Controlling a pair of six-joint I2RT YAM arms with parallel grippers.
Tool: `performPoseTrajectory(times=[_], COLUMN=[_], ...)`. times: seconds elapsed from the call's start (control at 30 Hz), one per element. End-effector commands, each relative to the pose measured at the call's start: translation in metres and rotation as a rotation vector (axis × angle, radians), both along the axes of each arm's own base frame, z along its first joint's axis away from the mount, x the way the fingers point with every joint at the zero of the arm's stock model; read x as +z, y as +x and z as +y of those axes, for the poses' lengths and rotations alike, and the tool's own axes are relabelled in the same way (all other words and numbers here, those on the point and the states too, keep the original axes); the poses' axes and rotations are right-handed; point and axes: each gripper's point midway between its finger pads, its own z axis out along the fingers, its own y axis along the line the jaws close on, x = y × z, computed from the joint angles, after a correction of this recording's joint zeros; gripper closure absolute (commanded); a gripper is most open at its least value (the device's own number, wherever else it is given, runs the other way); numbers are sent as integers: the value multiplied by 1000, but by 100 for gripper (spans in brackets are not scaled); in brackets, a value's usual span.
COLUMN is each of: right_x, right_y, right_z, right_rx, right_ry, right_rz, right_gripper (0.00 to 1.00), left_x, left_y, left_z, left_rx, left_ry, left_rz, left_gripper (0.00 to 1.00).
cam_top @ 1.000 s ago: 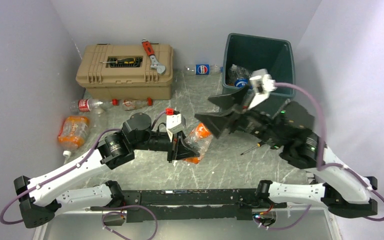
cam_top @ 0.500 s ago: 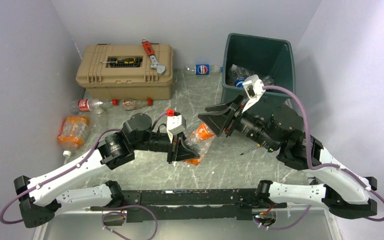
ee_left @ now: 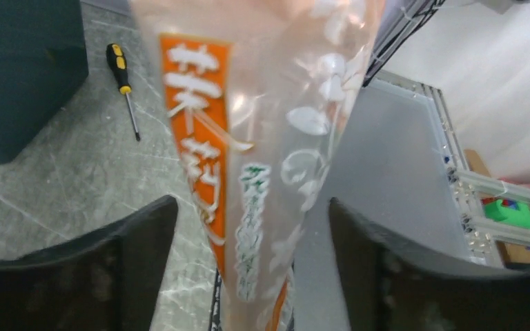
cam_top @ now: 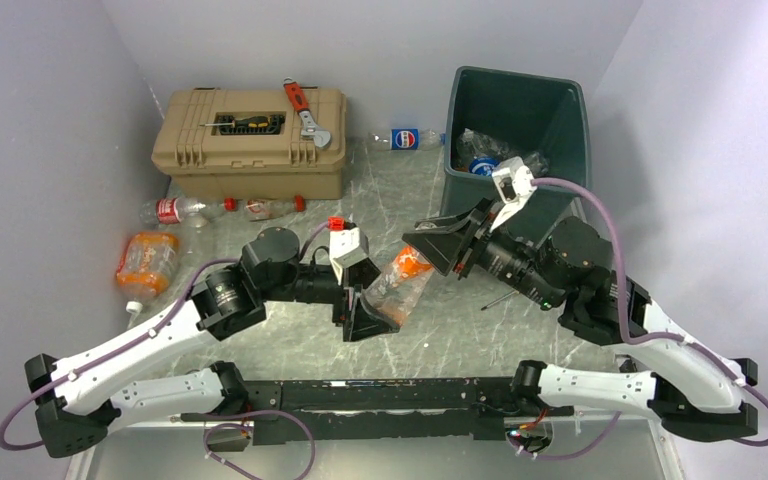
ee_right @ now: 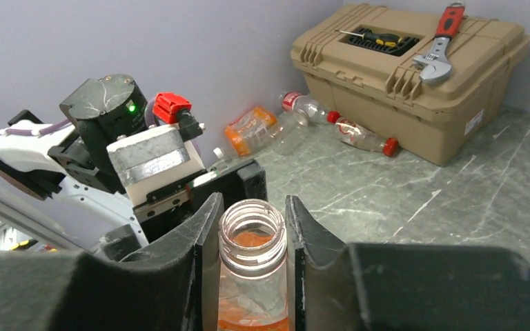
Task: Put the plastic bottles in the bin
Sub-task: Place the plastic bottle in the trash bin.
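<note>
Handover seems to be the step in hand. The orange-labelled bottle [cam_top: 400, 282] hangs in the air above the middle of the worktop [cam_top: 440, 330], between the two arms. The right gripper [cam_top: 426, 250] is closed on its uncapped neck: in the right wrist view the fingers [ee_right: 193, 255] press on both sides, just under the open mouth. The left gripper [cam_top: 365, 297] stands around the lower body of the bottle, but its fingers [ee_left: 131, 234] are apart. The left wrist view shows a gap on each side of the crushed body, so the bottle appears to hang from the right gripper alone.

To do this well, the left arm should draw back straight toward the left edge of the worktop without brushing the bottle, because a grip on a thin neck can let the bottle swing or slip. The right arm should then carry it to the bin [cam_top: 560, 110], which stands in the far right corner and holds some bottles [cam_top: 480, 150]. The hanging body must pass above the near rim, and the fingers should open only over the inside. The body looks soft, so a slow turn is safer. More bottles [cam_top: 170, 210] lie near the left edge, in front of the toolbox [cam_top: 250, 140].
</note>
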Motion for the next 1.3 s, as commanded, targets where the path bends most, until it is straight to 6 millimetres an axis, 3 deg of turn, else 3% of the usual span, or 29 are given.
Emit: performPoseTrajectory(times=[0.0, 0.2, 0.4, 0.5, 0.6, 0.67, 0.77, 0.83, 0.9, 1.07, 1.27], right_x=[25, 93, 140, 153, 163, 162, 148, 123, 97, 45, -15], right_y=[-2, 19, 48, 54, 59, 73, 122, 167, 197, 244, 286], right_z=[-21, -98, -183, -202, -211, -212, -218, -245, -266, -289, -276], right_rx=[-43, -342, -827, -1002, -1144, -1253, -1350, -1407, -1432, -1420, -1301], right_ry=[80, 240, 256, 236, 193, 91, -57, -75, -90, -85, -124], right_rz=[-37, -189, -386, -449, -503, -529, -477, -352, -255, -129, 9], right_gripper=[100, 100, 100, 100, 100, 100, 100, 100, 100, 100, 100], left_x=[22, 21, 26, 32, 31, 26, 16, 11, 9, -2, -6], left_y=[11, 43, 55, 59, 68, 72, 74, 75, 75, 75, 76], left_z=[9, 58, 121, 153, 178, 187, 189, 189, 189, 185, 177], left_rx=[102, 416, 633, 740, 869, 919, 942, 950, 951, 940, 917], left_ry=[-60, -102, -128, -133, -143, -156, -156, -148, -128, -69, -44], left_rz=[-37, -126, -287, -331, -332, -320, -303, -286, -266, -234, -221], left_gripper=[1, 1, 1, 0, 1, 1, 1, 0, 1, 1, 1])
